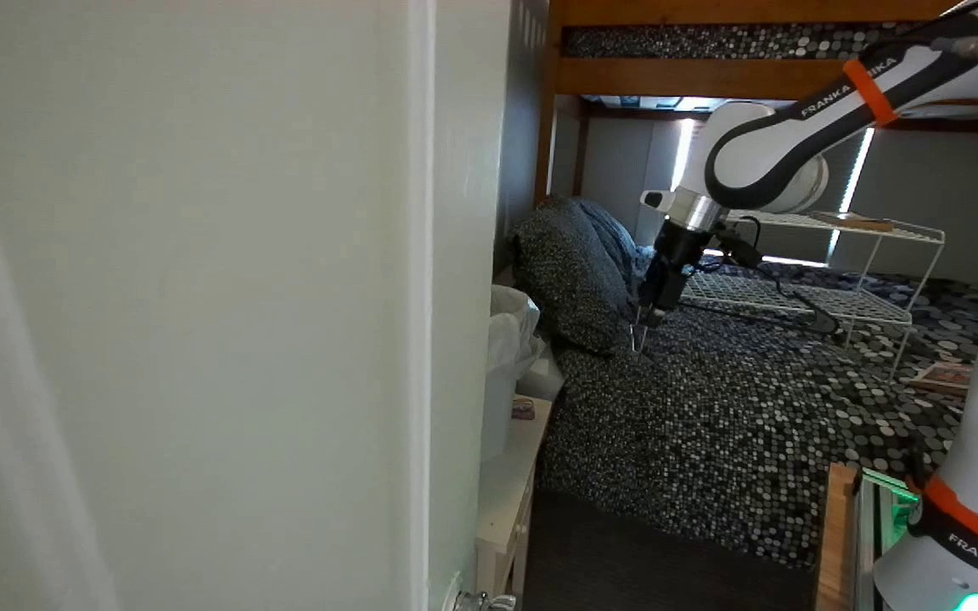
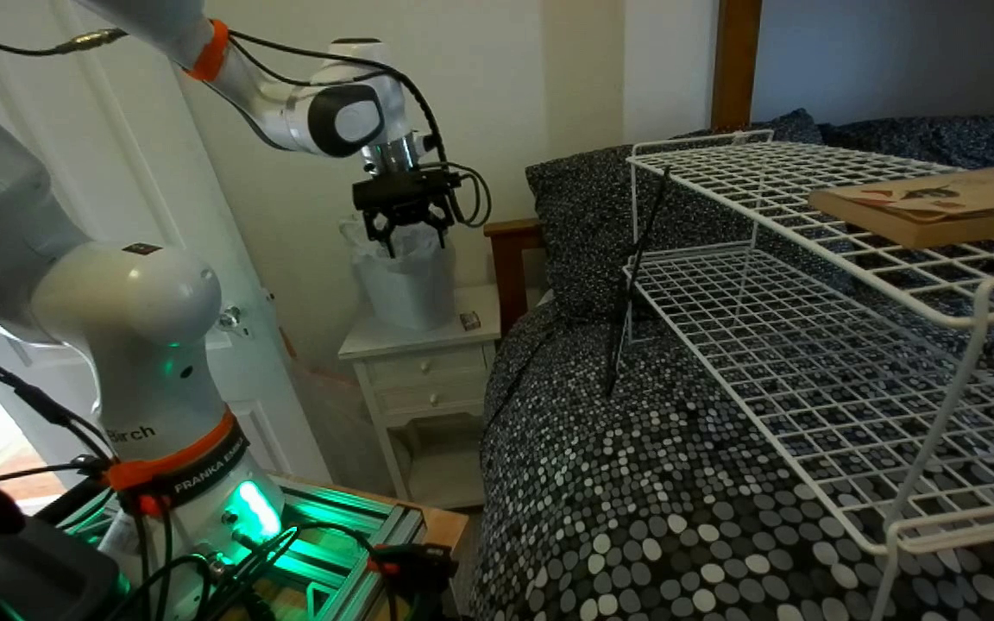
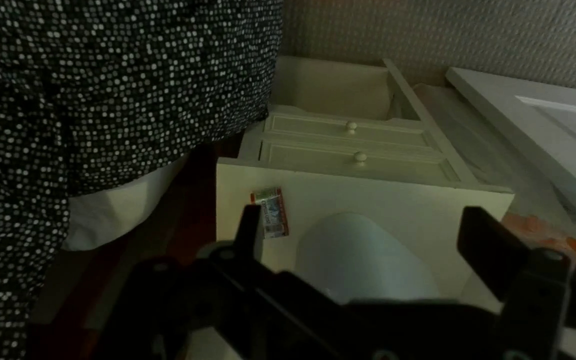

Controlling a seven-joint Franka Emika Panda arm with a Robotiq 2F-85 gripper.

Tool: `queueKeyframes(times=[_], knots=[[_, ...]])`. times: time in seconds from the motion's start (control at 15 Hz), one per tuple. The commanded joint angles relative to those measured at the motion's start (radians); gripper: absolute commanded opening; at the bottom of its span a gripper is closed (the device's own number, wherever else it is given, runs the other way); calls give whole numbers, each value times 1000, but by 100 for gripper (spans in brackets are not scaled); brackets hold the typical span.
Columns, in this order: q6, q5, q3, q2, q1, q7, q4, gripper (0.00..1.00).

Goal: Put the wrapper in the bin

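I've got the gripper (image 2: 417,248) w/ fingers (image 3: 488,250) spread wide apart rn. Wrapper (image 2: 469,321) is lying on the nightstand (image 2: 398,379), just right of the bin (image 2: 415,293) in an exterior view. Bin's on there too btw.

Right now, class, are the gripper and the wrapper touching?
Apart. In an exterior view, the open gripper hangs above the wrapper, with a plain gap between them; the wrapper lies on the nightstand.

arm (image 2: 139,293) — white, black-trimmed | bands (image 2: 210,52) orange | cables (image 2: 44,407) black | jaws — black, angular
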Motion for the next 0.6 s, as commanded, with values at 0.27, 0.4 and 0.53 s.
queueKeyframes(times=[0.27,0.4,0.53], knots=[[244,393,-117,267,125,-326,43,100],[228,290,-70,224,58,-263,14,100],[228,287,-68,231,56,-259,19,100]])
